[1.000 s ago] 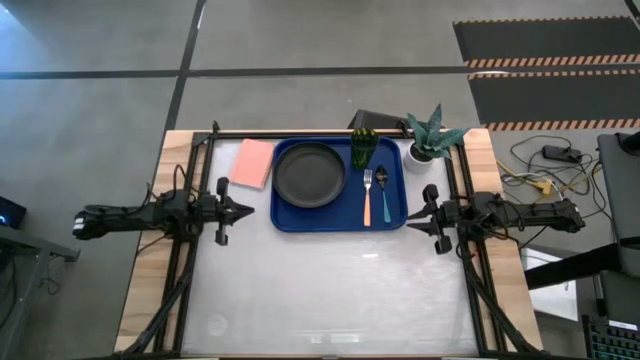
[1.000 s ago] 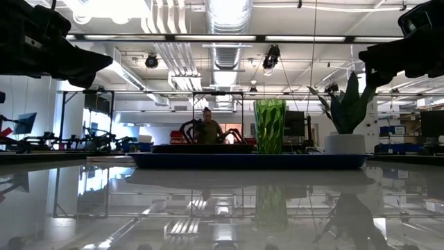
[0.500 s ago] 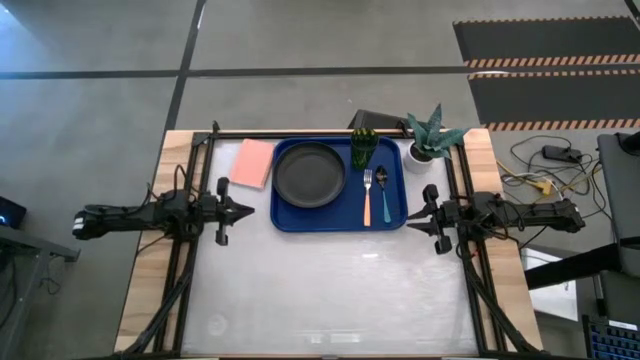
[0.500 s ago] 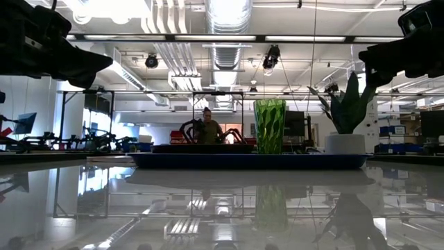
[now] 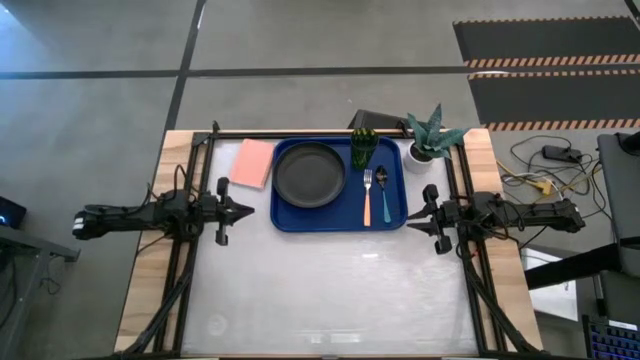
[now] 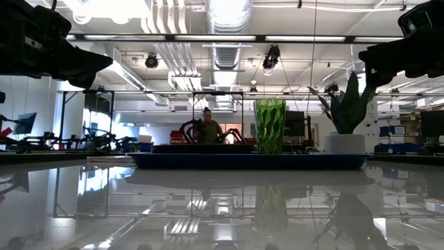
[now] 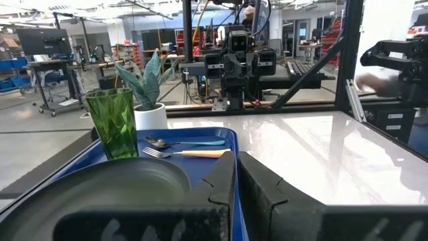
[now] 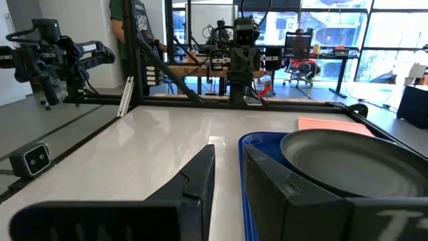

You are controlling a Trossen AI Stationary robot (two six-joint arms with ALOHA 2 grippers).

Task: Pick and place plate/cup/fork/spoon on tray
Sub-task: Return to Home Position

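The plate, cup, fork and spoon are sitting on the large blue rectangular plastic tray (image 5: 339, 213), midway between both claws.
The left claw (image 5: 249, 211) and right claw (image 5: 410, 222) are idling nearly closed, seemingly empty, flanking it.

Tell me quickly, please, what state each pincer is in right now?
Left pincer: shut, holding nothing, beside the blue tray.
Right pincer: slightly open, holding nothing, at the tray's other side.
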